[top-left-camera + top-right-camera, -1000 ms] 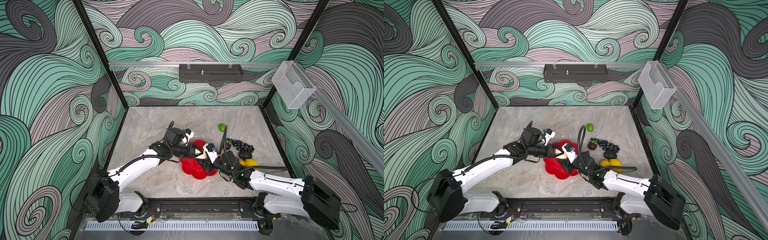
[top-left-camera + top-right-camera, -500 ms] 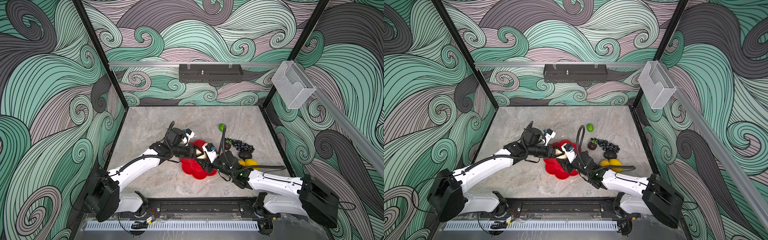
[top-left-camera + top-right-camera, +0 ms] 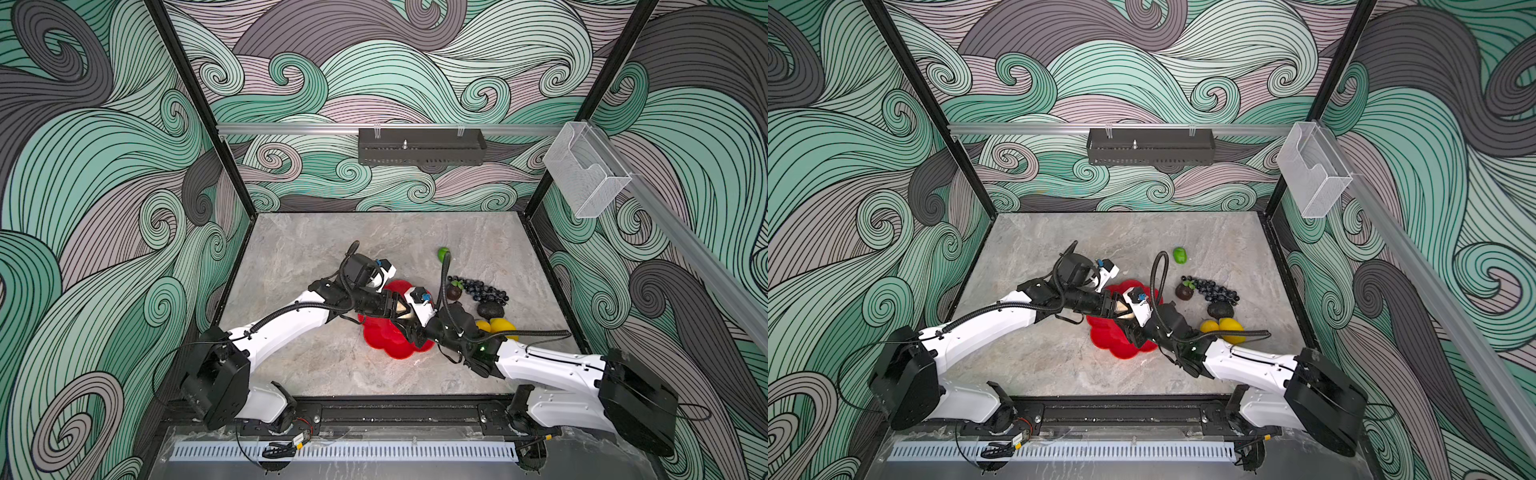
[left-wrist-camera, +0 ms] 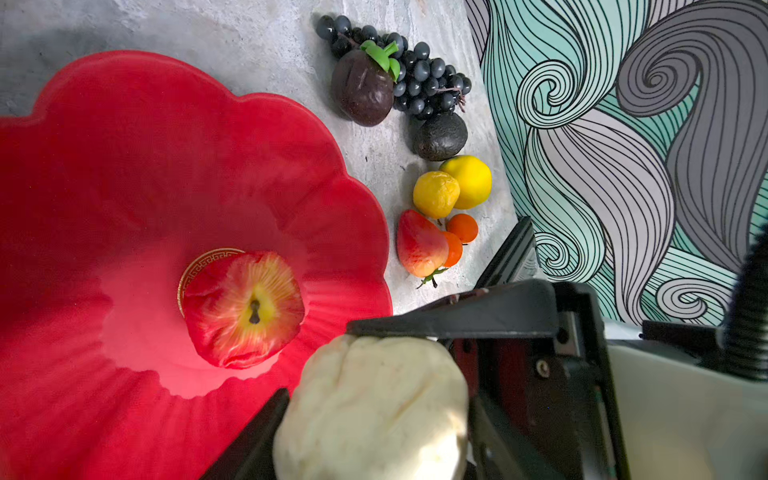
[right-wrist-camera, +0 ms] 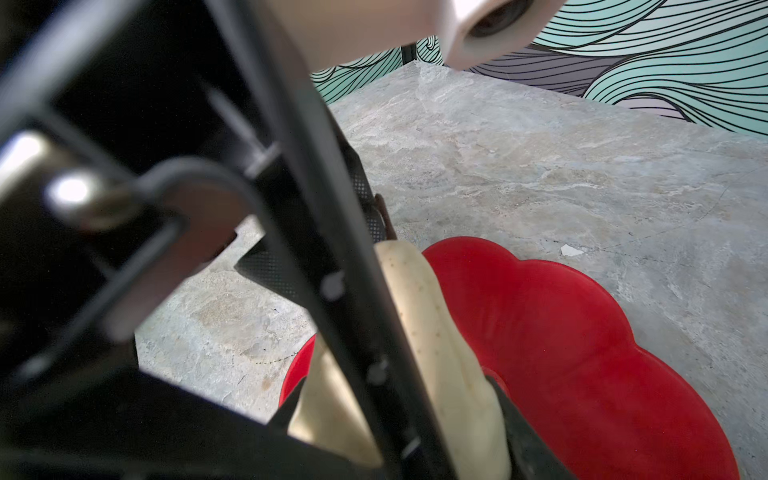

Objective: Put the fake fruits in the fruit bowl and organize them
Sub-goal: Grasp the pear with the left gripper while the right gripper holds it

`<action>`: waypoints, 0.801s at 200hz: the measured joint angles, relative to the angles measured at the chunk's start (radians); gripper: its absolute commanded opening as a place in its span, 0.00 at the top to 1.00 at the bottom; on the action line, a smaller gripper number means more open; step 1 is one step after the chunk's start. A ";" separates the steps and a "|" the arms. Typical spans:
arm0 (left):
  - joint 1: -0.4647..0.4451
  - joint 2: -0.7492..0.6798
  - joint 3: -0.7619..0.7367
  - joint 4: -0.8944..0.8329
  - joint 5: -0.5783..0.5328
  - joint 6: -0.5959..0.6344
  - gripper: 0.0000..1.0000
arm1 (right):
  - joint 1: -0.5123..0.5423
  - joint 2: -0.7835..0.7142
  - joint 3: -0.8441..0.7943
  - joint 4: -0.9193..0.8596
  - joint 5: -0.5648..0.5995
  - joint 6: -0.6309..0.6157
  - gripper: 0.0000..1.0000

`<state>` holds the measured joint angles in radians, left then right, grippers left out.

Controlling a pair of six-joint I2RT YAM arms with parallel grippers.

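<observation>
Right gripper [image 5: 407, 399] clamped on cream piece [image 4: 374, 395]; hold of left gripper [image 4: 370, 432] unclear. Risk: mistimed release, bounce off apple [image 4: 245, 307] below, beyond fruit bowl [image 4: 124, 145].

On my feed the fruit bowl [image 4: 124, 166], left of frame, is glossy red plastic, faintly ribbed. The apple [image 4: 243, 309] shines, its skin crumpled. The cream piece [image 4: 374, 407], lower middle, looks matt and creased, the avocado [image 4: 440, 136] dull and pebbly, the tabletop [image 4: 249, 41] matt, stone-veined grey.
</observation>
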<state>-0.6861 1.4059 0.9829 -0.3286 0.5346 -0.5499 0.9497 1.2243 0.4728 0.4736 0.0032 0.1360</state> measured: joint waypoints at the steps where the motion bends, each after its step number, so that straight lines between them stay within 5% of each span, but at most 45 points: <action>1: 0.000 0.000 0.000 -0.001 0.000 0.000 0.41 | 0.000 0.000 0.000 0.000 -0.001 0.001 0.43; 52: -0.002 0.000 0.005 -0.019 -0.015 0.008 0.54 | 0.000 0.009 0.006 -0.004 -0.002 0.016 0.35; 116: -0.032 -0.013 0.029 -0.044 -0.065 0.020 0.55 | 0.005 0.002 0.053 -0.051 0.028 0.059 0.11; 160: -0.036 -0.031 0.071 -0.123 -0.211 0.060 0.55 | -0.008 -0.144 0.065 -0.193 0.061 0.070 0.03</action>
<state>-0.7219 1.3754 1.0538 -0.4515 0.3237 -0.4896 0.9417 1.0801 0.5381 0.2810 0.0639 0.2058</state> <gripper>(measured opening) 0.533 0.963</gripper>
